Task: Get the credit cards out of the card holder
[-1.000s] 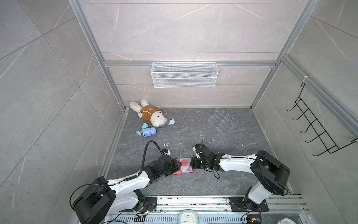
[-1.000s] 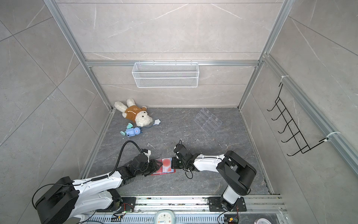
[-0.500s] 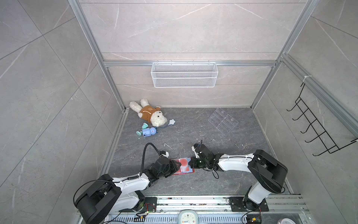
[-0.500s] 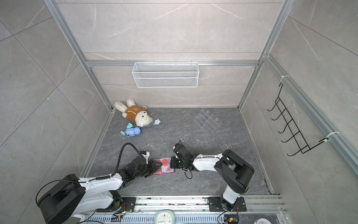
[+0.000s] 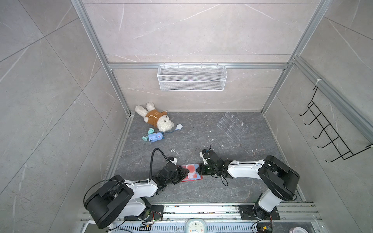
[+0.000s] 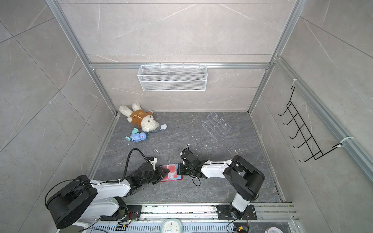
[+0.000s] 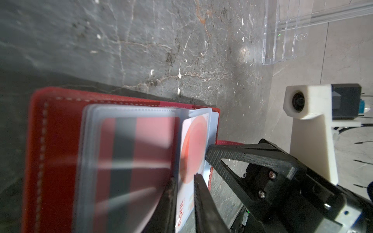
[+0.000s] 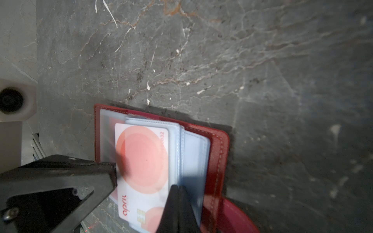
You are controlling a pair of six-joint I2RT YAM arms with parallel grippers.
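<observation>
The red card holder lies open on the grey floor between both arms, in both top views. A white credit card with a red-orange circle sticks partway out of a clear sleeve. My left gripper stands narrowly open, one finger on each side of the credit card's free end. My right gripper is shut, its tips pressed on the pale blue sleeves beside the card. From above, the left gripper and right gripper meet over the holder. Another card shows blurred through a sleeve.
A plush dog and a small blue toy lie at the back left. A clear acrylic stand sits at the back right. A white wire basket hangs on the back wall and a black hook rack on the right wall.
My left gripper has slid a little right onto the holder and its jaws have narrowed around the card's end. The right arm has stayed put.
</observation>
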